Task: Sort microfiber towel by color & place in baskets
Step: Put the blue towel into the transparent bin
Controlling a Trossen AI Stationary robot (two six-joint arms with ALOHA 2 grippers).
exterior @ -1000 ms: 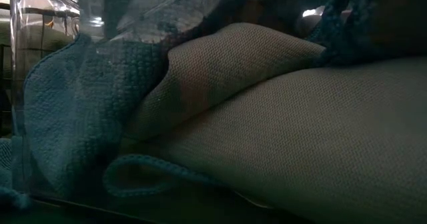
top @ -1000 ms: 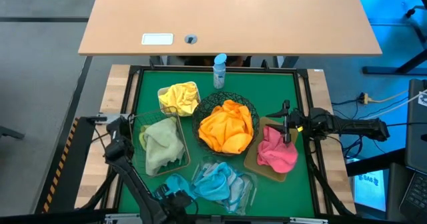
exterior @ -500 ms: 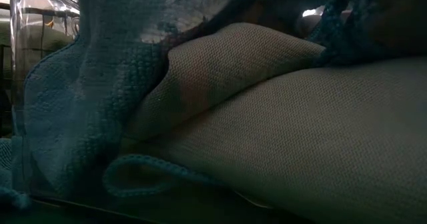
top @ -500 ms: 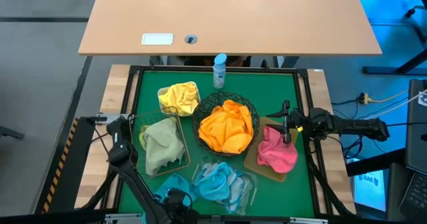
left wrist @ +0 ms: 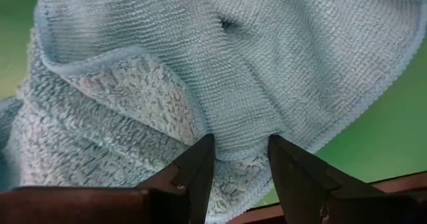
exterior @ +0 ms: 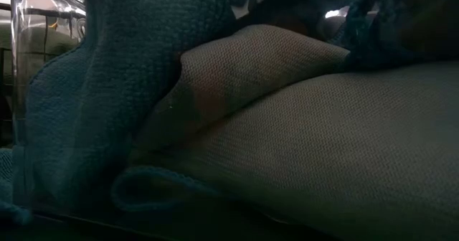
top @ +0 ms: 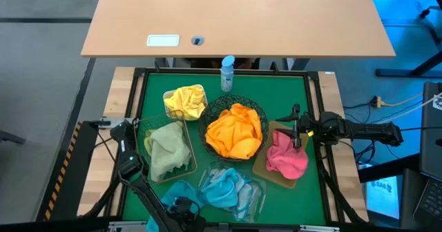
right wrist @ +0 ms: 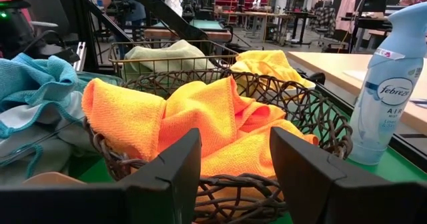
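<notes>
The left gripper [left wrist: 240, 159] is closing on a light blue towel [left wrist: 220, 71] at the near edge, beside the clear tray [top: 257, 197]; a thin grip risks dropping it. The right gripper [right wrist: 233, 174] is waiting open by the pink towel [top: 286, 157].

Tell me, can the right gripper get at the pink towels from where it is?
Probably yes. The right gripper hovers, jaws open and empty, by the far edge of the tan tray holding the pink towels. Nothing lies over them; the wire bowl sits just beside.
</notes>
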